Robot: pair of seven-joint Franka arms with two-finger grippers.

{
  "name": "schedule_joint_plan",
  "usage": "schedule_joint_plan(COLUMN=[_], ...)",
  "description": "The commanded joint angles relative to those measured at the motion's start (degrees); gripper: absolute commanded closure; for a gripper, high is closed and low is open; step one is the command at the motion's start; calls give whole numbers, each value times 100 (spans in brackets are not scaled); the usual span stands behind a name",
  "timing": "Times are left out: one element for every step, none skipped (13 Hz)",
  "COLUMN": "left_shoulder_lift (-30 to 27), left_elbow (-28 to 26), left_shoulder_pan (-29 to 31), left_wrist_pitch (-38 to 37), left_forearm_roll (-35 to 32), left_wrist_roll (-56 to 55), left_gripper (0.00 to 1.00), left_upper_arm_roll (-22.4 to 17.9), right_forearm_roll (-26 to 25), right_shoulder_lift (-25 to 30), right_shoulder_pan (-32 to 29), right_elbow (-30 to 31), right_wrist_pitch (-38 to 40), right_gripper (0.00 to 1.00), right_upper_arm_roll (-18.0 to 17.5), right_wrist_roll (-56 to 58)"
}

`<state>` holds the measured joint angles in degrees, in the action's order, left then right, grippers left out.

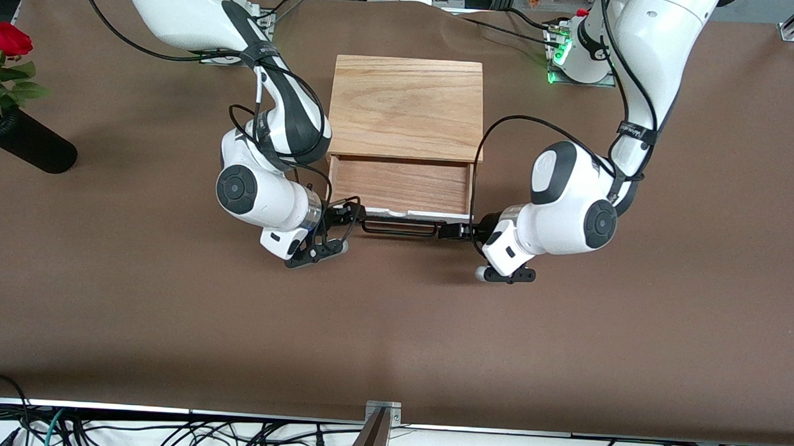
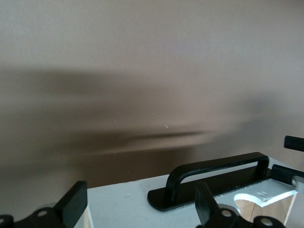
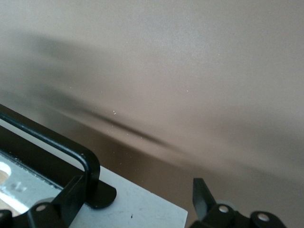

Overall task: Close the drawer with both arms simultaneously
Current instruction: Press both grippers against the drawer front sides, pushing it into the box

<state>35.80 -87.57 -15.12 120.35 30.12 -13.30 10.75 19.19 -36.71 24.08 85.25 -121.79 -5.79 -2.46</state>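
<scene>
- The drawer point(image 1: 401, 187) stands pulled out of the light-oak box point(image 1: 407, 108) in the middle of the brown table point(image 1: 169, 321), its open tray bare and its white front panel point(image 1: 404, 214) facing the front camera.
- A black wire handle point(image 1: 398, 228) runs along that panel.
- The right gripper point(image 1: 348, 216) sits at the end of the front panel toward the right arm's end of the table, well above the tabletop. In the right wrist view its jaws are spread, one finger point(image 3: 71, 197) against the handle's end and the other finger point(image 3: 202, 194) off the panel's corner, so the panel's end point(image 3: 142, 209) lies between them.
- The left gripper point(image 1: 455, 231) sits at the panel's other end, toward the left arm's end of the table. The left wrist view shows its fingers point(image 2: 71, 204) set apart over the white panel point(image 2: 123, 204), with the handle point(image 2: 218, 171) just ahead; whether they actually press on the panel is hard to tell.
- Toward the right arm's end of the table lies a black vase point(image 1: 26, 143) holding red roses point(image 1: 0, 41), well apart from the box.
</scene>
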Motion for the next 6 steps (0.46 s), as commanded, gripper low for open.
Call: schedule_joint_plan(left_shoulder_lift=[-55,-73,-99,-108,-108,-108], left_elbow=[-154,-277,-391,-427,-436,-428], left_shoulder_pan=[-157,-201,-245,-254,-254,-254], left_wrist_pitch=[-47,-64,-117,-213,-318,-441], left_forearm_roll=[135,126,126,126,126,126], left_wrist_roll=[-85,-85,-94,-94,-85,-85], left_gripper=[0,0,0,0,0,0], left_upper_arm_roll=[-65,-56,-38,-38,-29,-38], right_forearm_roll=[76,76,84,85,76,76], right_shoulder_lift=[-2,-2,-2,-46,-64,-81], right_shoulder_pan=[26,61,105,149,193,228], right_elbow=[36,27,36,27,27,36], right_wrist_pitch=[366,427,463,524,551,569], right_gripper=[0,0,0,0,0,0], right_upper_arm_roll=[-9,-9,-9,-9,-9,-9], right_wrist_roll=[44,35,27,18,18,18])
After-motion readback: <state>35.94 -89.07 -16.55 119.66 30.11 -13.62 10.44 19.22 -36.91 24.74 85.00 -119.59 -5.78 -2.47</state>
